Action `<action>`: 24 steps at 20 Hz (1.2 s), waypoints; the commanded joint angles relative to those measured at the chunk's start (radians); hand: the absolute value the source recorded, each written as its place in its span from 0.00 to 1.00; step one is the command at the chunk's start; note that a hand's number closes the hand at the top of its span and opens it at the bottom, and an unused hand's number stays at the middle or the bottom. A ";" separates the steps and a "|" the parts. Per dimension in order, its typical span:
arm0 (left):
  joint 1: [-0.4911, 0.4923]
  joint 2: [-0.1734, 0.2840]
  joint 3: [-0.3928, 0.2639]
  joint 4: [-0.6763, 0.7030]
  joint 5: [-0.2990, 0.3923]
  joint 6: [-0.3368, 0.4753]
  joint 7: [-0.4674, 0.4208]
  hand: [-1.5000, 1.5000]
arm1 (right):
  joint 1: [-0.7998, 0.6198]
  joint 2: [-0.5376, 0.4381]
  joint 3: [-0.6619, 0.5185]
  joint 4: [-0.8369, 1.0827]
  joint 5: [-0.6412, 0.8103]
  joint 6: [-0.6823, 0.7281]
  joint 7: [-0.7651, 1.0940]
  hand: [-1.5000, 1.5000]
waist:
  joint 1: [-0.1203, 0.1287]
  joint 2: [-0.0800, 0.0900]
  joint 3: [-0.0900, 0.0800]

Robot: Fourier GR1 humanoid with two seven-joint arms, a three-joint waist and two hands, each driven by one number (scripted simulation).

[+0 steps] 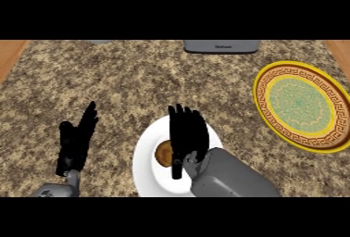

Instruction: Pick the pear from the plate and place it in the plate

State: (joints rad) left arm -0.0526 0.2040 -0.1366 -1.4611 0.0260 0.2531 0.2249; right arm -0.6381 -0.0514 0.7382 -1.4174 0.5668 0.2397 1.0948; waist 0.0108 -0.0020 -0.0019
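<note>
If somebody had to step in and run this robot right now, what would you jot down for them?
Right hand: open, fingers straight, over the white plate, partly covering the pear.
Left hand: open, resting at the left, holding nothing.
Pear: on the white plate, not yet gripped.
Patterned plate: at the right, nothing on it.
Done: the reach to the pear.
Left: grasp the pear, lift it, carry it right, set it on the patterned plate.

Brown pear sitting on white plate, half hidden; patterned yellow plate lying well apart, right.
</note>
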 commanded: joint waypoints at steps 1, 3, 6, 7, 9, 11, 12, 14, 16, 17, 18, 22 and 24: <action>-0.009 0.015 0.026 0.028 0.009 -0.014 -0.011 0.50 | 0.003 0.049 0.021 0.042 -0.060 0.142 0.207 0.00 | -0.007 0.000 0.000; 0.006 -0.024 -0.019 -0.042 -0.011 0.016 0.032 0.50 | -0.071 0.049 -0.031 0.119 -0.110 0.159 0.197 0.00 | 0.012 0.000 0.001; 0.050 0.017 0.013 -0.011 0.009 -0.032 -0.026 0.50 | -0.025 0.050 -0.023 0.107 -0.106 0.179 0.210 0.00 | -0.005 -0.001 0.001; 0.049 -0.006 -0.007 -0.057 -0.009 0.002 0.006 0.50 | -0.085 0.050 -0.063 0.179 -0.125 0.170 0.190 0.00 | 0.007 0.001 0.001; 0.014 -0.018 0.003 0.022 -0.009 -0.008 -0.029 0.50 | -0.099 0.050 -0.029 0.174 -0.154 0.159 0.214 0.00 | 0.001 0.002 0.001; 0.005 0.021 0.037 0.004 0.009 -0.030 0.006 0.50 | -0.103 0.050 -0.037 0.152 -0.166 0.161 0.245 0.00 | -0.003 0.000 0.001; 0.067 0.011 0.024 -0.026 0.011 -0.035 -0.042 0.50 | -0.081 0.049 -0.068 0.150 -0.156 0.214 0.212 0.00 | -0.006 -0.002 0.001; 0.081 -0.022 -0.012 -0.041 -0.022 -0.006 -0.038 0.50 | -0.081 0.050 0.012 0.186 -0.181 0.127 0.221 0.00 | 0.008 0.000 0.001; 0.053 0.019 0.022 -0.052 -0.006 -0.033 0.013 0.50 | -0.073 0.050 -0.027 0.198 -0.166 0.173 0.173 0.00 | -0.003 0.000 0.002; 0.011 -0.017 0.007 0.001 -0.017 -0.023 -0.018 0.50 | -0.093 0.050 0.014 0.181 -0.198 0.133 0.230 0.00 | -0.002 0.001 0.001; 0.010 -0.024 0.017 0.047 -0.021 -0.018 -0.050 0.50 | -0.075 0.050 0.009 0.229 -0.166 0.123 0.175 0.00 | -0.005 0.003 0.001; 0.007 -0.004 0.046 0.016 -0.001 -0.042 -0.023 0.50 | -0.033 0.039 -0.028 0.166 -0.156 0.172 0.171 0.00 | -0.013 0.000 0.002; 0.064 -0.026 0.010 -0.030 -0.032 -0.014 -0.016 0.50 | -0.064 0.050 -0.005 0.195 -0.187 0.122 0.197 0.00 | -0.001 0.001 0.002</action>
State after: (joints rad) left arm -0.0050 0.1911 -0.1159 -1.4756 0.0115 0.2280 0.1995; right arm -0.6803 -0.0223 0.7322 -1.2279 0.4004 0.3403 1.1163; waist 0.0068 -0.0016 -0.0005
